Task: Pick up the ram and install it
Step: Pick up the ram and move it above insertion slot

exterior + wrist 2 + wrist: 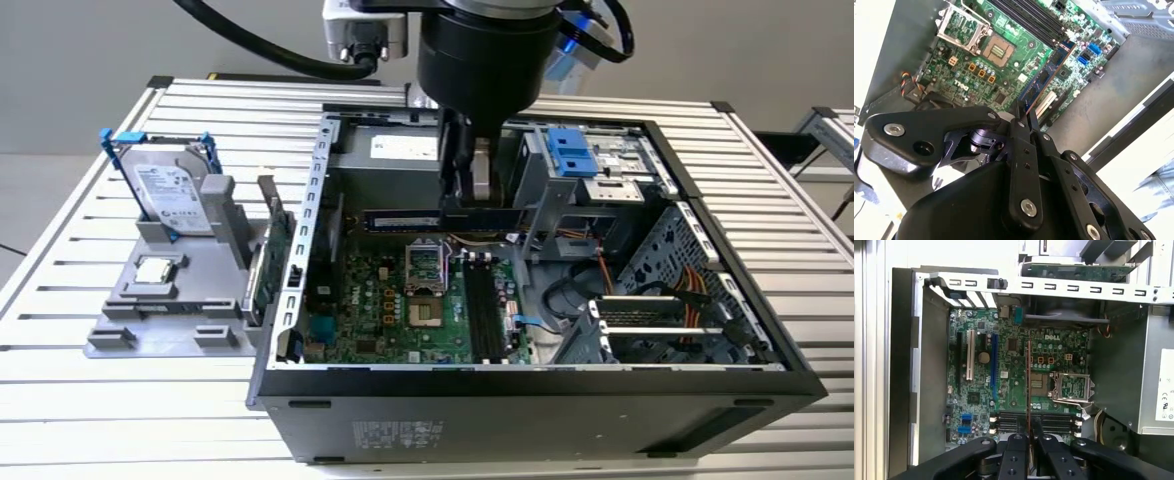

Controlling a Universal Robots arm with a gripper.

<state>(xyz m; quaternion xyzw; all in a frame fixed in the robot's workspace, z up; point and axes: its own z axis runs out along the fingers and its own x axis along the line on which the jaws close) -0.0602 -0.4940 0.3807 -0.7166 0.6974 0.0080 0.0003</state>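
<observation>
Over the motherboard (400,310) in the open computer case (534,410), tool (470,205) clamped on the ram (400,220), fingers closed.

The black cylindrical wrist (487,50) of the arm points straight down. Below it, the black two-finger tool (470,207) hangs vertically, with its slim dark fingers (458,160) parallel and close together. The fingertips are clamped on the ram (400,220), a thin, long, blue circuit-board stick. It is held level, and its longer free part extends toward the exterior view's left. In both wrist views, the black linkage bars (1021,165) (1016,460) with silver pivot screws converge on the tool (1024,111) (1030,424), and the ram (1041,82) (1028,385) is pinched between the pads.
</observation>
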